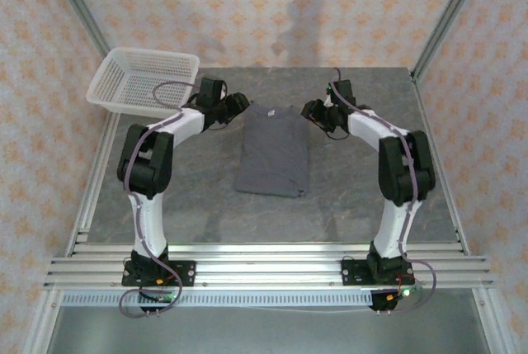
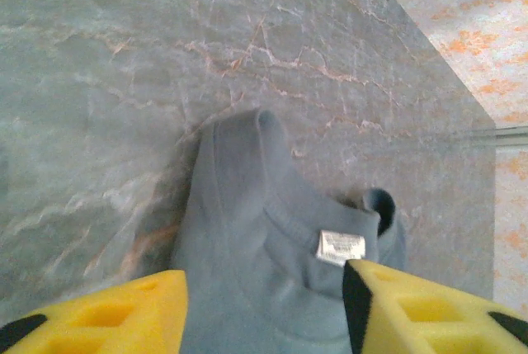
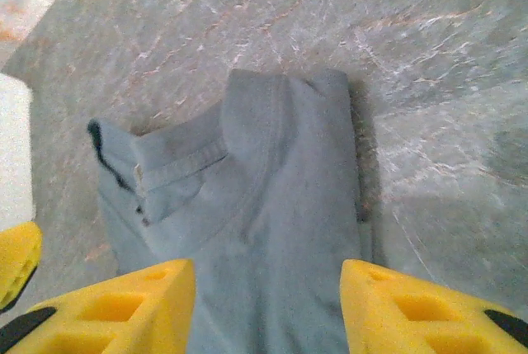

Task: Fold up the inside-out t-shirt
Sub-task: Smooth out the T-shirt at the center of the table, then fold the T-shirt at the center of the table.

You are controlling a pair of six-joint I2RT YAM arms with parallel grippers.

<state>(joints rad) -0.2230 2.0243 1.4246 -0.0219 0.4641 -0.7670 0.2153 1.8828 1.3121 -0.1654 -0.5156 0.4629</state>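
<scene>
The near quarter of the grey marbled surface [image 1: 247, 214] is bare. The t-shirt [image 1: 272, 152] lies at the middle of the surface, folded into a narrow oblong. Its long axis runs from the near edge towards the far edge, leaning slightly to the left at the near end. The neck end points to the far edge and the hem end to the near edge.

The left tool [image 1: 239, 105] sits at the far left corner of the shirt and the right tool [image 1: 311, 111] at the far right corner. They face each other across the neck end.

In the left wrist view the left tool [image 2: 264, 288] has its yellow fingers [image 2: 124, 313] spread apart, gripping nothing. The shirt [image 2: 247, 230] lies flat below them, showing its collar [image 2: 289, 226] and a white label [image 2: 341, 246] whose print is too small to read. In the right wrist view the right tool [image 3: 268, 280] is likewise spread apart and holds nothing, above the shirt [image 3: 280, 197]. In both wrist views the hem end is cut off by the bottom of the frame.

A white mesh basket [image 1: 144, 82] sits at the far left corner of the surface, overhanging its edge.
</scene>
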